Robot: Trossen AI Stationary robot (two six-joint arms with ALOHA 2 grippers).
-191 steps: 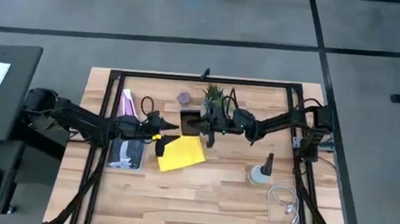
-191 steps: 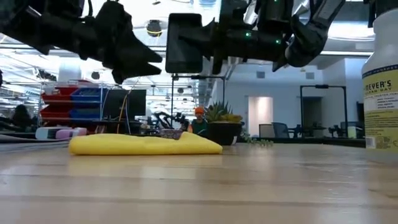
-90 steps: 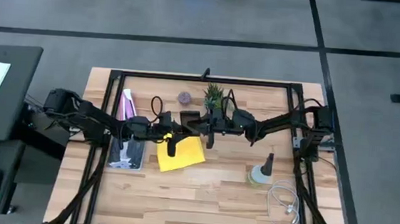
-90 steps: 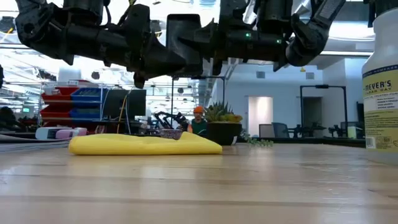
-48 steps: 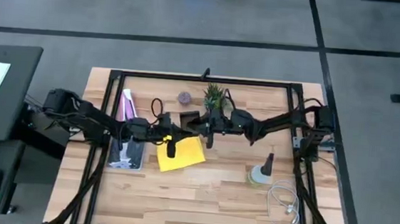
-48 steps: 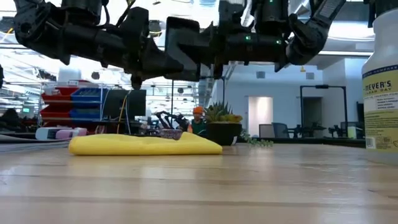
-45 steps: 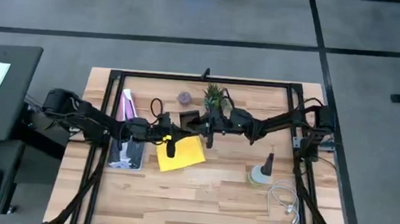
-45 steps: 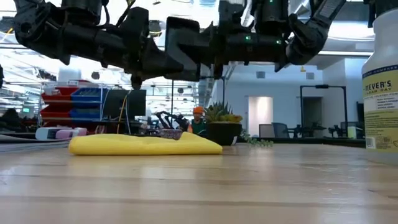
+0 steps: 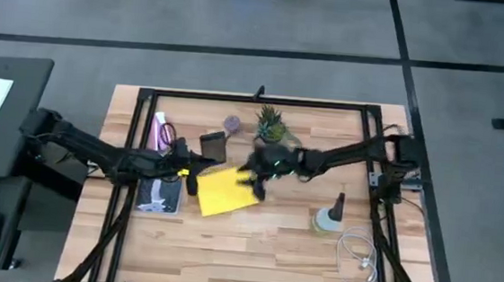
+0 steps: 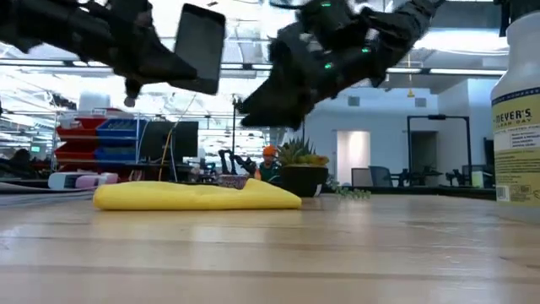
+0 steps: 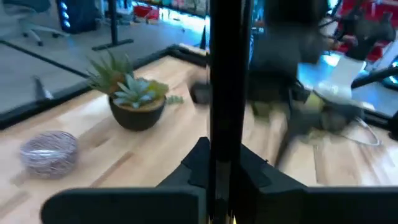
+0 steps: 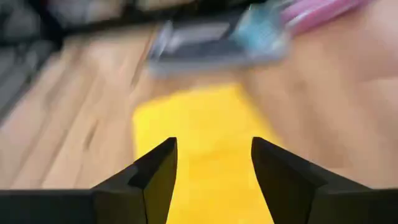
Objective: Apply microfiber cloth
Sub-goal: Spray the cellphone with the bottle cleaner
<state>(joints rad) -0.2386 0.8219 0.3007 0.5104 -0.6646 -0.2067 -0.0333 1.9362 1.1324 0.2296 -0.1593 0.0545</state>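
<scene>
1. The pale wooden slatted table (image 9: 262, 241) carries everything; the bright yellow, soft microfiber cloth (image 9: 226, 192) lies flat near its middle, just beside a flat grey tray (image 9: 158, 195).
2. That cloth looks thin, light and floppy — it should bunch and drape when lifted, so a pinch at a free corner or edge seems the best hold, not the middle.
3. The right gripper (image 9: 255, 183) reaches in from the right side, tilted down over the cloth's far edge; the right wrist view shows its dark fingers (image 12: 152, 177) spread apart above the yellow fabric, empty.
4. The left gripper (image 9: 199, 155) hangs above the table beside the cloth's left corner, clamped on a black rectangular smartphone (image 10: 199, 46), held upright — edge-on in the left wrist view.
5. A small green succulent in a dark pot (image 11: 134, 102) stands behind.
</scene>
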